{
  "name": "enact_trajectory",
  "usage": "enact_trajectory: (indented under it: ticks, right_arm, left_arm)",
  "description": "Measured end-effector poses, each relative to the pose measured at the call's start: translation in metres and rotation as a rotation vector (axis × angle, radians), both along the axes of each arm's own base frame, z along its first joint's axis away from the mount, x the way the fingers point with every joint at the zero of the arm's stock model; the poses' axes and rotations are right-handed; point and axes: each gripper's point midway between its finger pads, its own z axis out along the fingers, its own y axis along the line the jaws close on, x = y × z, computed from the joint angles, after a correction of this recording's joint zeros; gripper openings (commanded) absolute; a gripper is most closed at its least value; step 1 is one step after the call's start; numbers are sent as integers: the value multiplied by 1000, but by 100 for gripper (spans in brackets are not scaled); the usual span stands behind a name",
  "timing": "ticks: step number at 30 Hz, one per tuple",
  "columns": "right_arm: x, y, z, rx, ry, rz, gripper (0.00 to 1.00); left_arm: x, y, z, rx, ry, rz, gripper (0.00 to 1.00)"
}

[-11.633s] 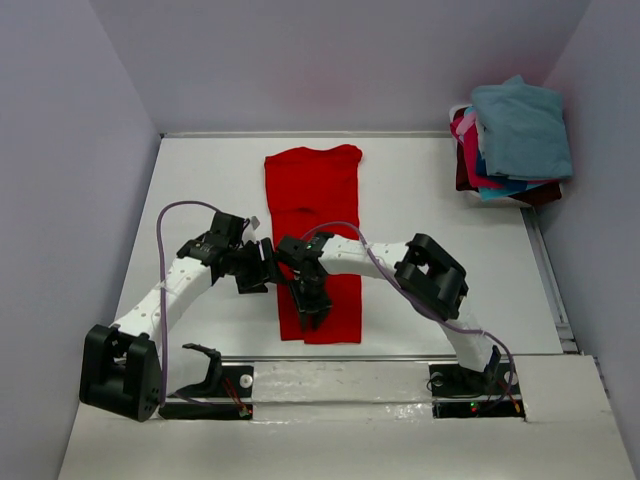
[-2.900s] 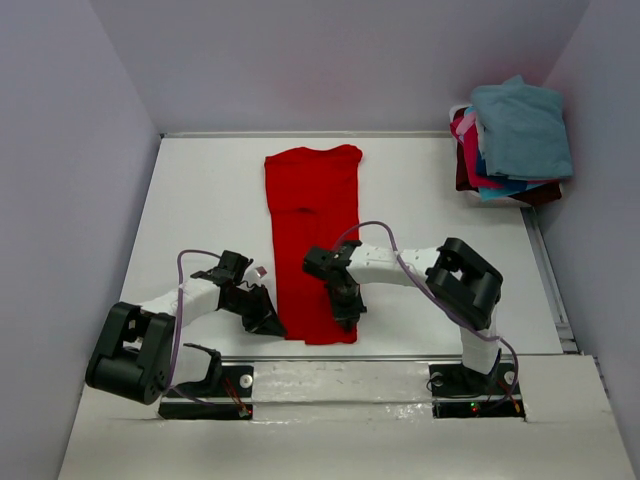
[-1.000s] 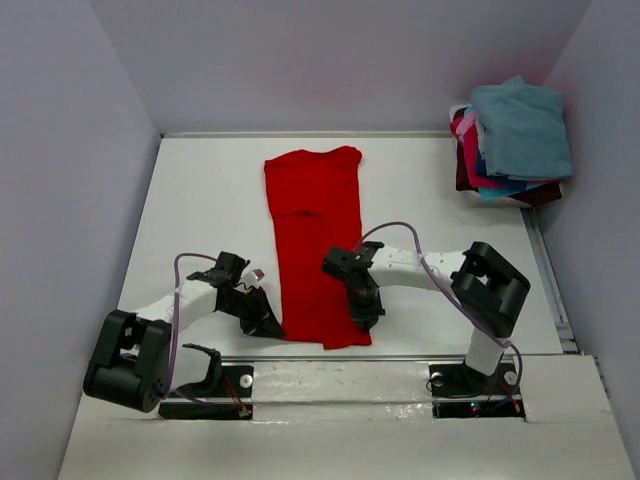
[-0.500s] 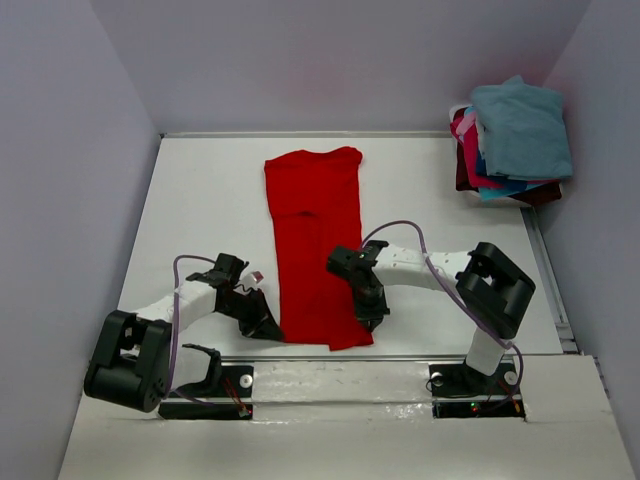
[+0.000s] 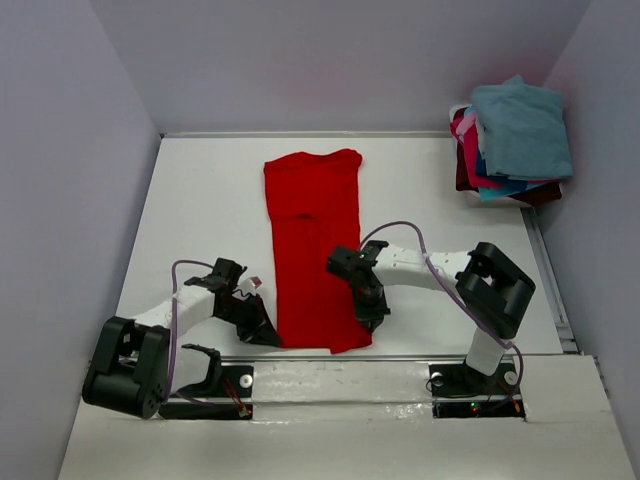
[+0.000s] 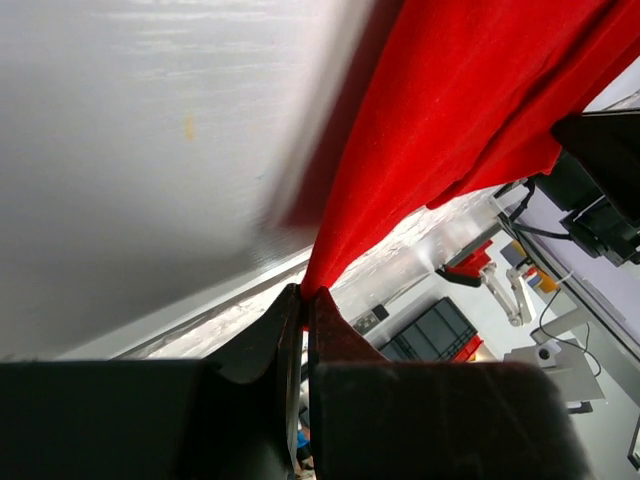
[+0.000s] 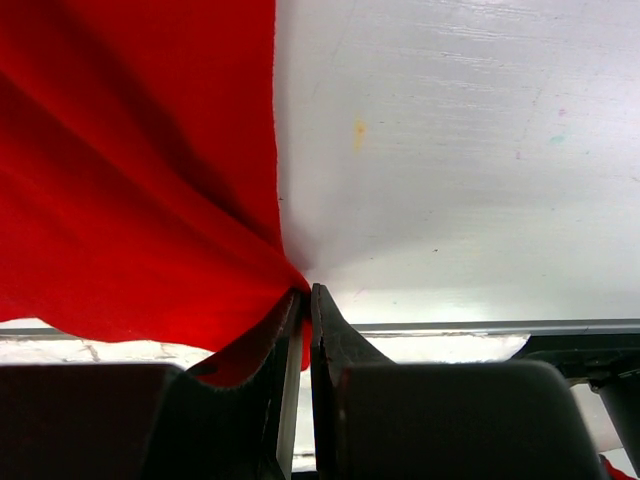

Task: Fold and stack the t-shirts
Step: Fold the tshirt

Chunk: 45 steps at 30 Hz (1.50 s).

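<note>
Near the desk's (image 5: 200,190) front edge, your left hand (image 5: 268,333) and right hand (image 5: 372,316) each clamped a hem corner of the narrowed red t-shirt (image 5: 312,230); end-to-end folding and stacking not yet done.

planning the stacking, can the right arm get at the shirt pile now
Probably not yet: the right gripper is shut on the red shirt, though nothing blocks the way to the pile.

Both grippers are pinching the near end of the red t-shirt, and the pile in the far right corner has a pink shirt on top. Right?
Not the pink one: the top external view shows a teal-blue shirt on top of the pile. Otherwise right: the left gripper and right gripper are each pinching the near end of the red t-shirt.
</note>
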Motion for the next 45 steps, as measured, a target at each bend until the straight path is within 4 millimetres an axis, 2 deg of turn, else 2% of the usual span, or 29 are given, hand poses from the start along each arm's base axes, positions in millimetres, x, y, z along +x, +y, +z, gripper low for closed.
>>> enact_trajectory:
  ticks: [9, 12, 14, 15, 16, 18, 21, 24, 26, 30, 33, 36, 41, 45]
  right_arm:
    - [-6, -2, -3, 3, 26, 13, 15]
    - [-9, 1, -2, 22, 45, 34, 22]
    - [-12, 2, -2, 26, 54, 52, 35]
    - [-13, 2, -2, 25, 57, 67, 49]
    - [-15, 3, -2, 25, 58, 74, 50]
    - [-17, 5, -3, 28, 63, 90, 54]
    - [-18, 7, -1, 34, 63, 101, 59]
    - [-14, 12, 3, 41, 45, 106, 64]
    - [-9, 16, 7, 47, 26, 110, 65]
    - [5, 24, 21, 49, -35, 113, 65]
    - [17, 31, 32, 60, -82, 113, 67]
    - [27, 34, 41, 50, -127, 108, 68]
    - [55, 32, 59, 38, -207, 61, 67]
    - [100, 26, 70, 41, -263, -35, 67]
  left_arm:
    - [-4, 1, -1, -1, 12, -5, 6]
    - [-5, 1, -1, -1, 12, -7, 6]
    - [-5, 1, -1, -1, 12, -9, 6]
    - [-5, 1, -1, -1, 12, -10, 6]
    - [-6, 1, -1, 0, 13, -10, 6]
    - [-6, 2, -1, 0, 14, -12, 10]
    - [-7, 2, -2, 2, 14, -17, 25]
    - [-8, 3, -1, 10, 16, -24, 28]
    - [-6, 4, 2, 13, 9, -33, 36]
    - [6, 5, 9, 34, -37, -54, 46]
    - [24, 6, 21, 59, -106, -71, 52]
    - [40, 4, 32, 60, -168, -81, 53]
    - [75, -5, 55, 49, -257, -89, 53]
    - [104, -15, 64, 41, -299, -104, 52]
